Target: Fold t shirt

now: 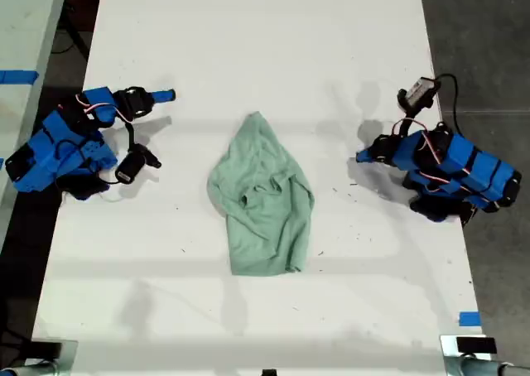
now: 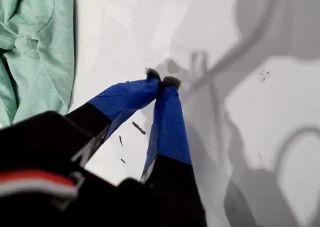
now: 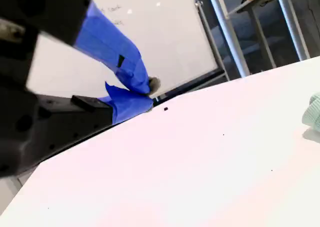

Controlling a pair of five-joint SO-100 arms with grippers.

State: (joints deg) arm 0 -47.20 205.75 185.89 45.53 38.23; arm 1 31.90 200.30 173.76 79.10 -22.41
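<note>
- Lying in a crumpled, partly gathered heap at the middle of the white surface, the t shirt shows no neat fold yet; most folding looks left.
- My first gripper is clenched, empty, beside the shirt.
- My second gripper is pressed together, well apart from it.

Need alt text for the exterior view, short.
A crumpled mint-green t shirt lies unfolded mid white table, untouched. Two blue arms rest apart from it, one at each side of the exterior view, each end effector empty.
</note>
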